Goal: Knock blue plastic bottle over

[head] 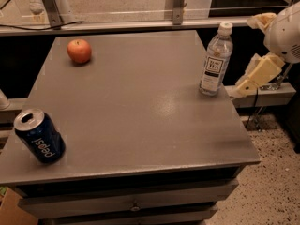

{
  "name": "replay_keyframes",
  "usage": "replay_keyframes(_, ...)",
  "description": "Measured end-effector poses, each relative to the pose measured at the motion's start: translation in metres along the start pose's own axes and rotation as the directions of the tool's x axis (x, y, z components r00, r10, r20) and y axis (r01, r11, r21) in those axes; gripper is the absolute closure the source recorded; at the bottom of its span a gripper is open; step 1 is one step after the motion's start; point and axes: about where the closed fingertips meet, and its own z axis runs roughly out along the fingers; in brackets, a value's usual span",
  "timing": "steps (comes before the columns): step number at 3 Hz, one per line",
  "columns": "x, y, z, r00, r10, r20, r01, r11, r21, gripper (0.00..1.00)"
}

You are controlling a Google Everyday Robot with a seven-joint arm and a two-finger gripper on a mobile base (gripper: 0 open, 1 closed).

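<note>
The blue plastic bottle (216, 60) is clear with a white cap and a white label. It stands upright near the right edge of the grey table (140, 121). My gripper (243, 55) hangs off the table's right side, just right of the bottle and not touching it. Its cream fingers (258, 75) are spread apart with nothing between them.
A dark blue Pepsi can (40, 136) stands at the table's front left corner. A red apple (79, 51) lies at the back left. A metal rail (140, 25) runs behind the table. Speckled floor (272, 172) lies to the right, and drawers sit below the tabletop.
</note>
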Motion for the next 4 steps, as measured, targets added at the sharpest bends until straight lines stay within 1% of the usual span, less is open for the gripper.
replay_keyframes(1,0.006,-0.013,0.022,0.994,0.07,0.085,-0.073,0.9969,0.031,0.0)
replay_keyframes(2,0.012,-0.026,0.043,0.977,0.143,0.162,-0.153,0.9867,0.054,0.0)
replay_keyframes(3,0.019,-0.032,0.072,0.947,0.221,0.233,-0.236,0.9708,0.041,0.0)
replay_keyframes(4,0.015,-0.012,0.11,0.931,0.274,0.241,-0.272,0.9613,-0.045,0.0)
